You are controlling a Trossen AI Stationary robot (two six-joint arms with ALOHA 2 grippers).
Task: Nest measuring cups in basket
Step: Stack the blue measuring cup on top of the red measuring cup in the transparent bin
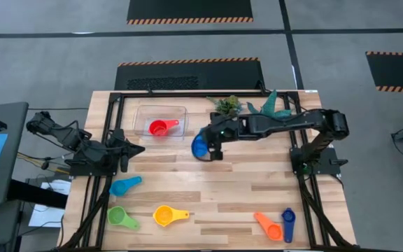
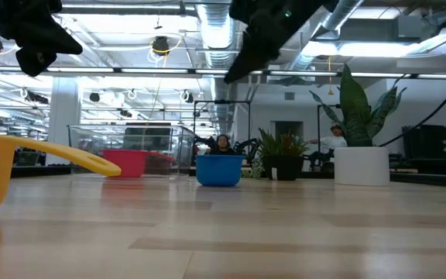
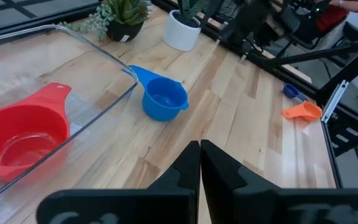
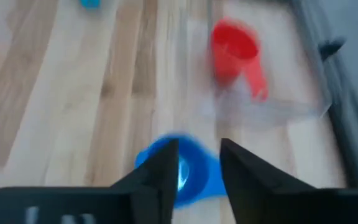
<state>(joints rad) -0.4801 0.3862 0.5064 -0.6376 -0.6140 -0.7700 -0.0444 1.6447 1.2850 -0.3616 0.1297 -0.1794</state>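
The clear basket [image 1: 143, 112] stands at the far middle of the table with the red cup [image 1: 161, 128] lying in it. The blue cup [image 1: 199, 146] rests upright on its base on the table just right of the basket; the low view [image 2: 219, 170] shows it there too. My right gripper [image 4: 199, 148] is open and hovers well above the blue cup [image 4: 194, 180], touching nothing. My left gripper [image 3: 199, 147] is shut and empty at the table's left, left of the basket. The light blue [image 1: 124, 185], green [image 1: 121, 217], yellow [image 1: 168, 215], orange [image 1: 268, 225] and dark blue [image 1: 288, 224] cups lie toward the near edge.
A small green plant [image 1: 227, 105] and a tall plant in a white pot [image 2: 361, 165] stand at the far edge, right of the basket. Bare wood lies across the table's middle. The yellow cup [image 2: 6, 167] lies close to the low camera.
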